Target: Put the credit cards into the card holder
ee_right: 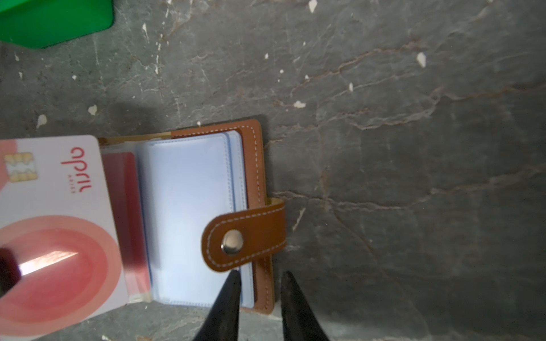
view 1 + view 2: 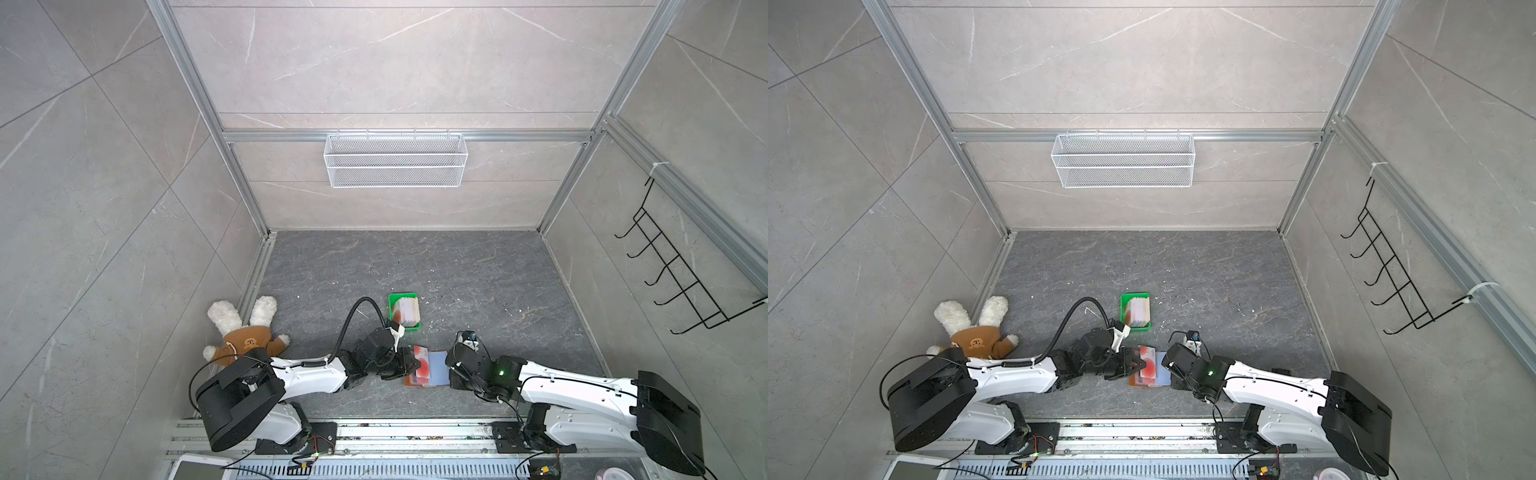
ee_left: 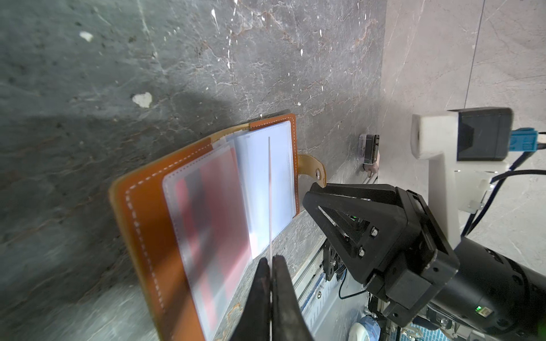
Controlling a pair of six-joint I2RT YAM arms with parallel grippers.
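My left tool clamped on one card, above open card holder on bench. My right tool slightly parted, empty, beside strap. One red card sleeved; more cards in green tray.

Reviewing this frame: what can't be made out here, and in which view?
- Left wrist view: the credit card in the left gripper is edge-on, face unseen.
- Both top views: cards in the green tray too small to count.
- Both top views: right gripper tips hidden under its own wrist.
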